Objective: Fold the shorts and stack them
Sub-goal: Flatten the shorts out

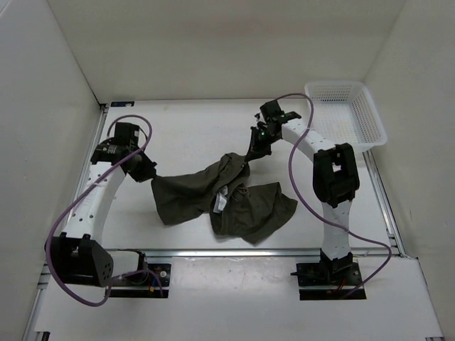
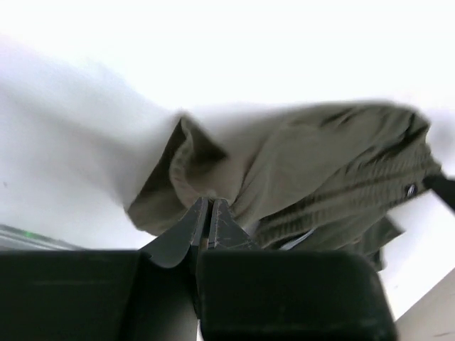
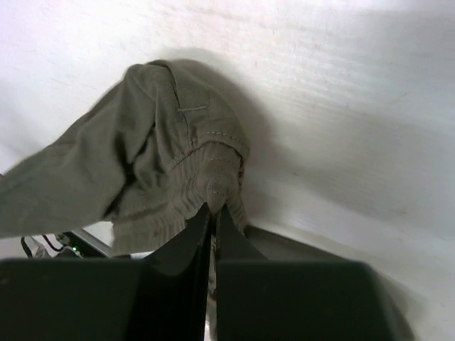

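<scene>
A: What's on the bench (image 1: 185,128)?
B: The shorts (image 1: 234,202), crumpled, well left of the basket (image 1: 348,114). Light, floppy cloth that will likely sag between grips.
A: Hands?
B: Left hand (image 1: 148,172), farthest from the basket, is pinched tight on a fabric edge. Right hand (image 1: 250,158) is clamped on the ribbed waistband, probably the firmest hold.
</scene>
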`<state>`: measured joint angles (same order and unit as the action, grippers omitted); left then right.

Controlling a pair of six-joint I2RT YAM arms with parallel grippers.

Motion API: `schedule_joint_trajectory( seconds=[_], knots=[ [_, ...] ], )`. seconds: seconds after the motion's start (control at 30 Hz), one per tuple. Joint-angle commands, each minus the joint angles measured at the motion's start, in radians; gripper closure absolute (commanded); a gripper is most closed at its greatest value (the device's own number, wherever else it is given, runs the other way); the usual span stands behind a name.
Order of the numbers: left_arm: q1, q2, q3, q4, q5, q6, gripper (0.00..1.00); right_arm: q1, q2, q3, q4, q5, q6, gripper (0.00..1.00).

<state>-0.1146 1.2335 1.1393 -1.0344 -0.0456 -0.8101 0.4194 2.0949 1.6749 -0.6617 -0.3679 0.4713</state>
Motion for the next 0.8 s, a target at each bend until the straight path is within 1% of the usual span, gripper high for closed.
schedule_joint_trajectory(
  seconds=[0.0,0.03,0.07,0.1,0.13,0.17,0.2,0.23,0.27,0.3,0.37,0.4,0.43,0.5,0.57,0.6,0.67,0.77],
  knots=[
    [0.062,0.044,0.164,-0.015,-0.020,0.064,0.90,-0.050,-0.088,0.188,-0.087,0.036,-0.059,1.00],
    [0.079,0.066,0.213,-0.015,-0.011,0.074,0.90,-0.085,-0.088,0.242,-0.125,0.037,-0.059,1.00],
    [0.107,0.111,0.323,-0.027,-0.011,0.095,0.90,-0.105,-0.088,0.300,-0.140,0.037,-0.068,1.00],
    [0.127,0.162,0.440,-0.038,0.019,0.121,0.90,-0.154,-0.076,0.497,-0.166,0.024,-0.079,1.00],
    [0.138,0.187,0.492,-0.020,0.030,0.140,0.90,-0.165,-0.058,0.569,-0.183,-0.009,-0.103,1.00],
    [0.157,0.248,0.596,-0.006,0.039,0.166,0.90,-0.185,-0.044,0.647,-0.199,-0.009,-0.112,1.00],
    [0.170,0.283,0.655,-0.006,0.039,0.166,0.90,-0.185,-0.035,0.784,-0.208,-0.028,-0.123,1.00],
    [0.184,0.320,0.715,-0.016,0.052,0.178,0.90,-0.201,-0.035,0.837,-0.208,-0.040,-0.132,1.00],
    [0.213,0.380,0.838,-0.030,0.064,0.178,0.90,-0.220,-0.026,0.880,-0.208,-0.040,-0.132,1.00],
    [0.225,0.402,0.899,-0.039,0.097,0.178,0.90,-0.231,-0.026,0.908,-0.182,-0.074,-0.132,1.00],
    [0.260,0.428,1.005,-0.049,0.119,0.178,0.90,-0.263,-0.084,0.921,-0.100,-0.097,-0.123,1.00],
    [0.273,0.428,1.098,-0.049,0.131,0.187,0.90,-0.274,-0.108,0.910,-0.064,-0.112,-0.123,1.00],
    [0.285,0.428,1.137,-0.049,0.142,0.187,0.90,-0.274,-0.158,0.901,-0.041,-0.112,-0.123,1.00],
    [0.329,0.407,1.203,-0.049,0.194,0.198,0.90,-0.284,-0.206,0.901,-0.026,-0.112,-0.146,1.00],
    [0.329,0.377,1.226,-0.049,0.194,0.210,0.90,-0.284,-0.280,0.873,-0.026,-0.121,-0.180,1.00],
    [0.329,0.341,1.226,-0.049,0.194,0.210,0.90,-0.284,-0.336,0.824,-0.026,-0.147,-0.190,1.00],
    [0.329,0.301,1.226,-0.049,0.194,0.221,0.90,-0.284,-0.393,0.764,-0.035,-0.166,-0.212,1.00],
    [0.348,0.213,1.202,-0.049,0.194,0.221,0.90,-0.275,-0.507,0.652,-0.101,-0.175,-0.276,1.00]
  ],
)
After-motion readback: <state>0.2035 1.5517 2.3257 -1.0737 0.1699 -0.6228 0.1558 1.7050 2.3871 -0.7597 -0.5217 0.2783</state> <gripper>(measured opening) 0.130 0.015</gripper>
